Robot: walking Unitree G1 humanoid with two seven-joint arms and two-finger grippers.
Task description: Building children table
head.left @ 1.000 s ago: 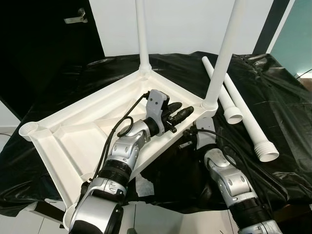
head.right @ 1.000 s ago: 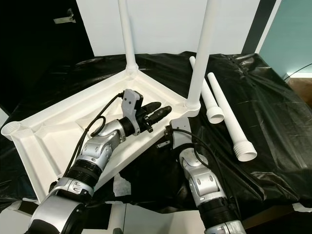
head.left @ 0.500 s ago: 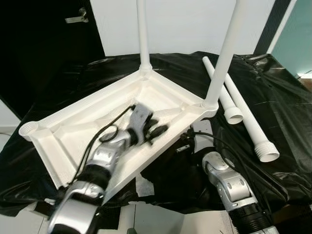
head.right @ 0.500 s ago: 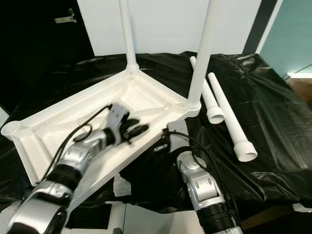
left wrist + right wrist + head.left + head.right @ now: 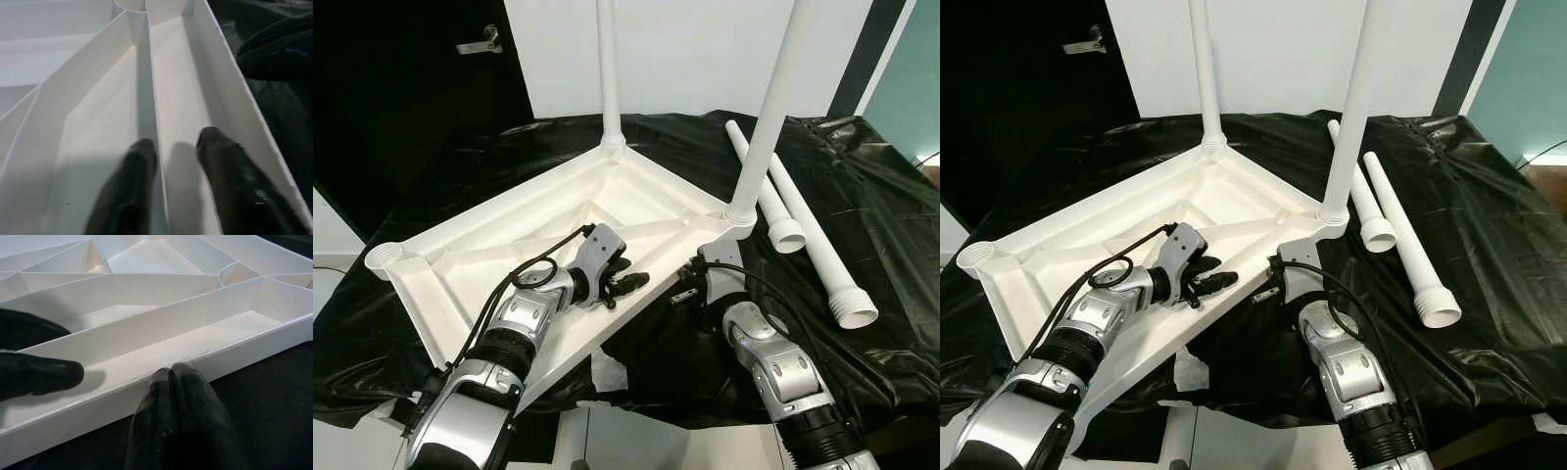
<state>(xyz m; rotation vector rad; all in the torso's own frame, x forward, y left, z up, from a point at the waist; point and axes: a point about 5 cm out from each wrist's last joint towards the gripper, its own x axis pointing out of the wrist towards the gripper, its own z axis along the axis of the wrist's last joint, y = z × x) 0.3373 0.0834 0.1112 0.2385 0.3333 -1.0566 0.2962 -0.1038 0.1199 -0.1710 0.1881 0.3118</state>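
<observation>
The white tabletop point(image 5: 489, 245) lies upside down on a black-covered surface. Two white legs stand screwed into its corners, one at the back point(image 5: 609, 69) and one at the right point(image 5: 769, 108). Two loose legs point(image 5: 764, 191) point(image 5: 815, 250) lie side by side to the right. My left gripper point(image 5: 626, 284) is open inside the tabletop's near right edge, its fingers point(image 5: 139, 156) astride an inner rib point(image 5: 145, 98). Just outside that edge, my right gripper point(image 5: 171, 374) is shut with nothing in it, tips against the outer wall.
An unfilled leg socket point(image 5: 384, 259) sits at the tabletop's left corner. Black plastic sheet point(image 5: 871, 196) covers the work surface, with its front edge close to me. A white scrap point(image 5: 604, 370) lies under the tabletop's near edge. A dark door point(image 5: 411, 98) stands at the left.
My left gripper has drawn back along the tabletop's near right edge toward me and dropped lower into the frame. The right gripper has barely moved. The camera has shifted slightly.
</observation>
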